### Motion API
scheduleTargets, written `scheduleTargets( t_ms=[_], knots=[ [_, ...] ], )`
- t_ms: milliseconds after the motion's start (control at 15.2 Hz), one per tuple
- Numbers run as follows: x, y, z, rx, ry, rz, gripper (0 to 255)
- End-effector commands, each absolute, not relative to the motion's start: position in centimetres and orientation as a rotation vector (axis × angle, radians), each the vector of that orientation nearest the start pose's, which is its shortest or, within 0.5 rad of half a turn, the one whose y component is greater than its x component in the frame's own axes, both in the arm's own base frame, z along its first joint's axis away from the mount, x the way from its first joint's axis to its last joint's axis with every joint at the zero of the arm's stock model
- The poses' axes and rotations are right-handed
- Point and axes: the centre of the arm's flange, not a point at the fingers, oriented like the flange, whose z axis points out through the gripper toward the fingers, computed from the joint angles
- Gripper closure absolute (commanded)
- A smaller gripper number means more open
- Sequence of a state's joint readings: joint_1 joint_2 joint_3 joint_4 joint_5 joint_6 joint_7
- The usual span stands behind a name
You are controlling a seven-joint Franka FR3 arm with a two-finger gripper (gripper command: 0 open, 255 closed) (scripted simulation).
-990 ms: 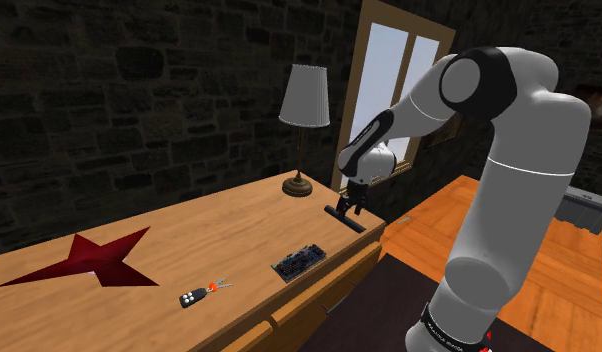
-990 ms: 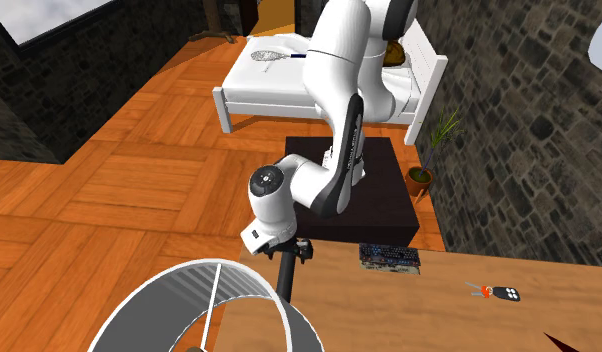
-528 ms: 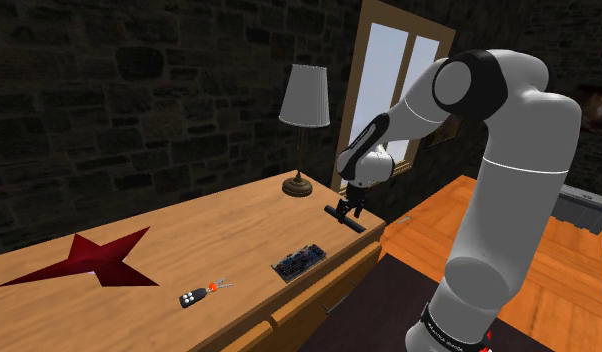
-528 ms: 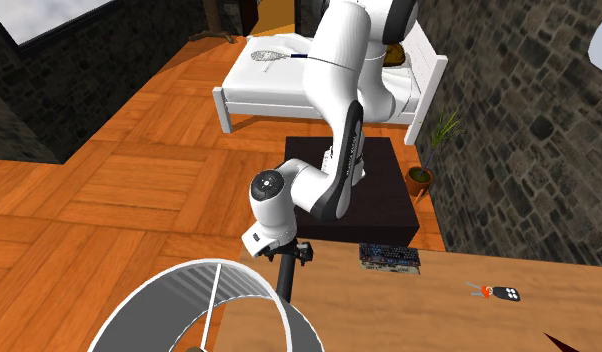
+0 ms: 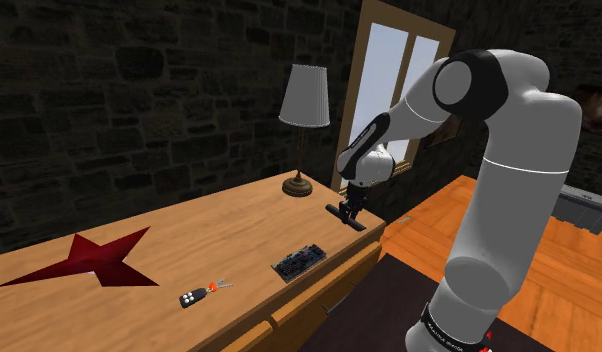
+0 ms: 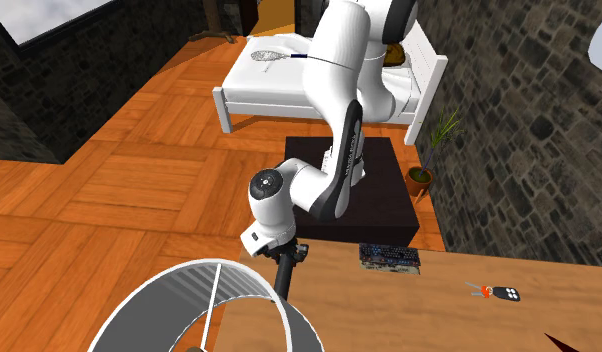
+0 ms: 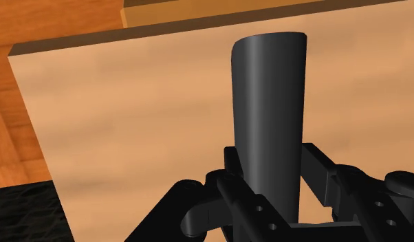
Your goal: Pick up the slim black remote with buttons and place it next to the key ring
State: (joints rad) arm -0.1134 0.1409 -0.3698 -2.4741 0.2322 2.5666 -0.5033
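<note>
My gripper (image 7: pixel 271 180) is clamped on the one slim dark remote (image 7: pixel 267 117), which juts straight out from between my fingers (image 7: pixel 234 172) over the right end of the wooden desk (image 5: pixel 189 225) in the shoulder view. The single key ring (image 5: pixel 194 297) lies well apart to the left, near the front edge. Between them sits one dark keypad board (image 5: pixel 299 262). One lamp (image 5: pixel 304 110) stands just beyond my hand, and one red star (image 5: pixel 84 260) lies far left.

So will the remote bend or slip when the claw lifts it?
Probably no bending: the remote sticks straight out past the claw without drooping, so it looks stiff. It might slip a little, since its surface looks smooth and the claw pinches just its narrow sides. It seems slim and likely light, so it should carry easily.
</note>
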Motion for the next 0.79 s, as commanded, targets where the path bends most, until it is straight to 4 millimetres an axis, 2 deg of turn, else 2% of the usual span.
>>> scheduleTargets(
  t_ms=[0, 198, 726],
  knots=[
    [41.6, -22.3, 23.5, -3.049, 0.26, 0.003, 255],
    [41.7, -22.4, 23.5, -3.049, 0.26, 0.003, 255],
    [41.7, -22.4, 27.8, -3.049, 0.26, 0.003, 255]
  ],
)
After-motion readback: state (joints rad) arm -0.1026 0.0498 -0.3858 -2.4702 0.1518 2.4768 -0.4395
